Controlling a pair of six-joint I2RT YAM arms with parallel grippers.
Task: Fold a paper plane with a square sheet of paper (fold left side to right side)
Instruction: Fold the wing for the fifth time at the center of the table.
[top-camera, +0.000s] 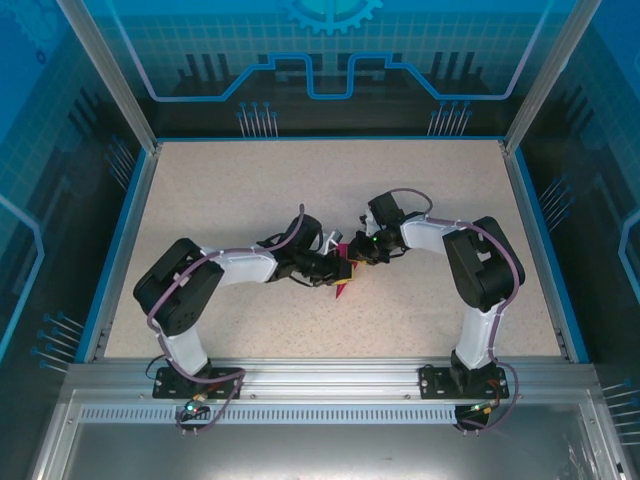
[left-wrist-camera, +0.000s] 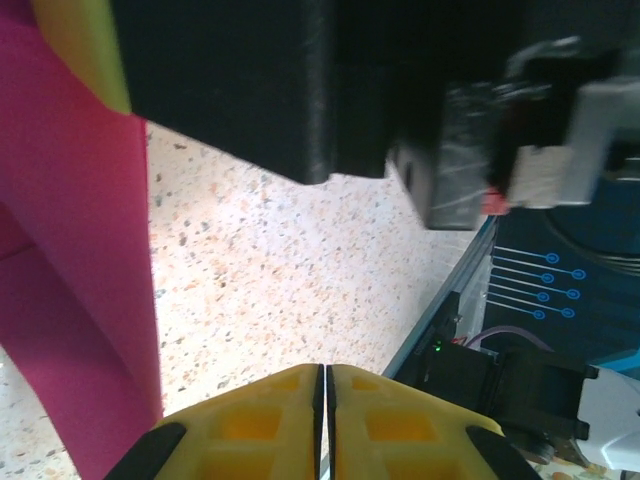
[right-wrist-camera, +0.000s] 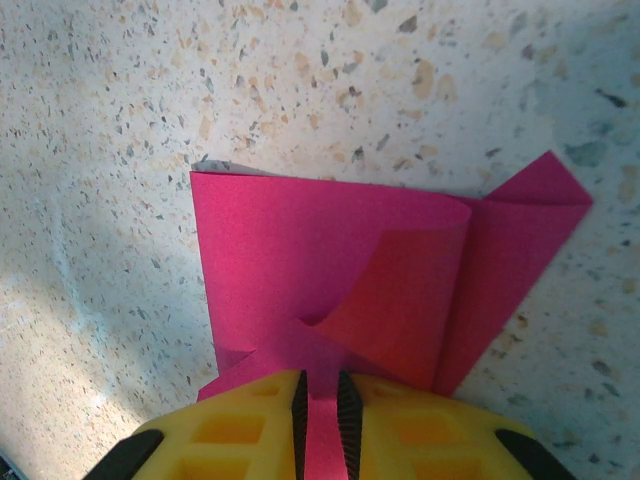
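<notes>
nearest me, the right gripper (right-wrist-camera: 320, 395) pinches a raised strip of the square sheet of paper (right-wrist-camera: 340, 260) between its yellow fingers. the sheet lies partly folded on the speckled table (top-camera: 250, 200), about mid-table, with one flap curling up. the left gripper (left-wrist-camera: 322, 420) meets it there, its fingers nearly closed, with the pink paper standing just beside them.
</notes>
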